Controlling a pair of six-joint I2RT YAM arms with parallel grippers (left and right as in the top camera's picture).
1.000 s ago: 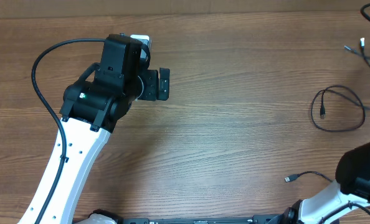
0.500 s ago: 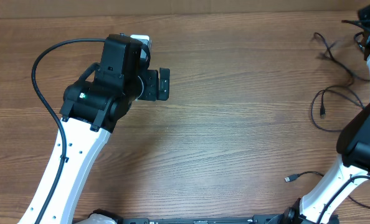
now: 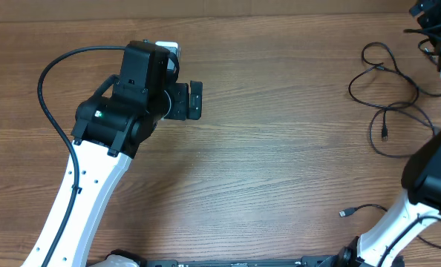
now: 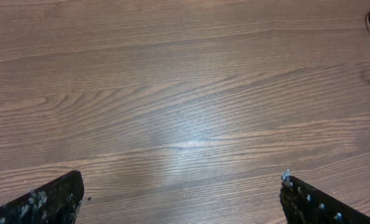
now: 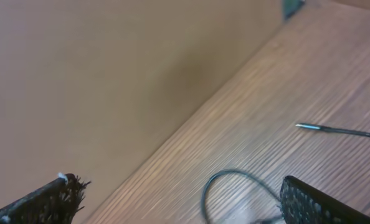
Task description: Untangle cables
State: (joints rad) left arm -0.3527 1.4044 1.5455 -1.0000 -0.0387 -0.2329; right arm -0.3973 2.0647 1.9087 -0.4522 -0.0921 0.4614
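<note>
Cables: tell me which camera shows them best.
Overhead. It shows the cables spread in loops on the right side of the table. The left wrist view catches only a sliver at its right edge. The right wrist view shows one loop and a metal tip.

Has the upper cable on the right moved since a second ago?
Yes. The upper cable has spread leftward, now reaching past the lower cable loop, which stayed put.

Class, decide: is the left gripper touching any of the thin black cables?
Apart. The overhead view shows the left gripper left of centre and the cables far off near the right edge, a wide gap between them.
</note>
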